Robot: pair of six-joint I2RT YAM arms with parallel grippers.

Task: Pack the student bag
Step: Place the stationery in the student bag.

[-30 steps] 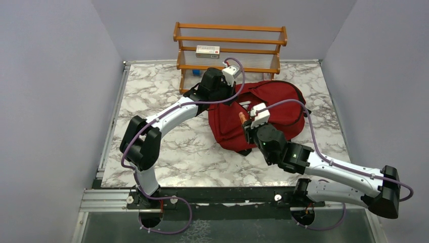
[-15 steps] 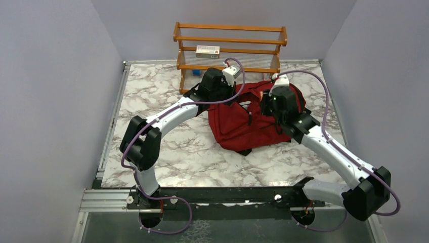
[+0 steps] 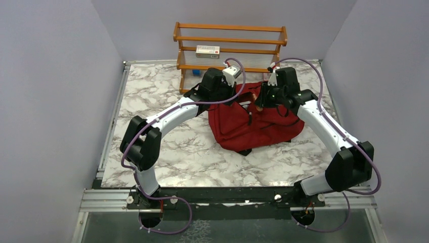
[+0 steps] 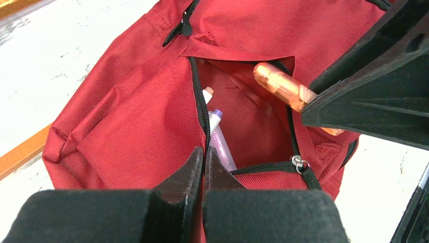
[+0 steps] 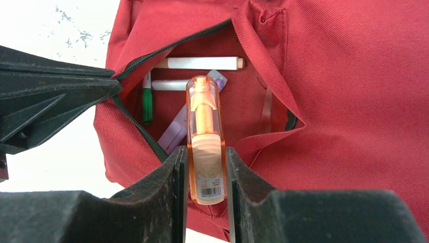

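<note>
The dark red student bag (image 3: 253,124) lies on the marble table, its front pocket unzipped. My left gripper (image 4: 204,154) is shut on the pocket's zipper edge (image 4: 199,96) and holds it open. My right gripper (image 5: 206,167) is shut on an orange highlighter (image 5: 205,136), tip pointing into the pocket opening, just above it. The highlighter also shows in the left wrist view (image 4: 283,88) and in the top view (image 3: 259,101). Inside the pocket lie a white pen (image 5: 197,63), a green pen (image 5: 146,101) and a purple pen (image 5: 174,129).
A wooden shelf rack (image 3: 230,45) stands at the table's back with a small white box (image 3: 208,50) on it and a blue item (image 3: 196,73) at its foot. Purple cables loop over both arms.
My right arm has swung from the bag's near side back over the bag, carrying the orange highlighter to the open pocket. The left arm has stayed still.
</note>
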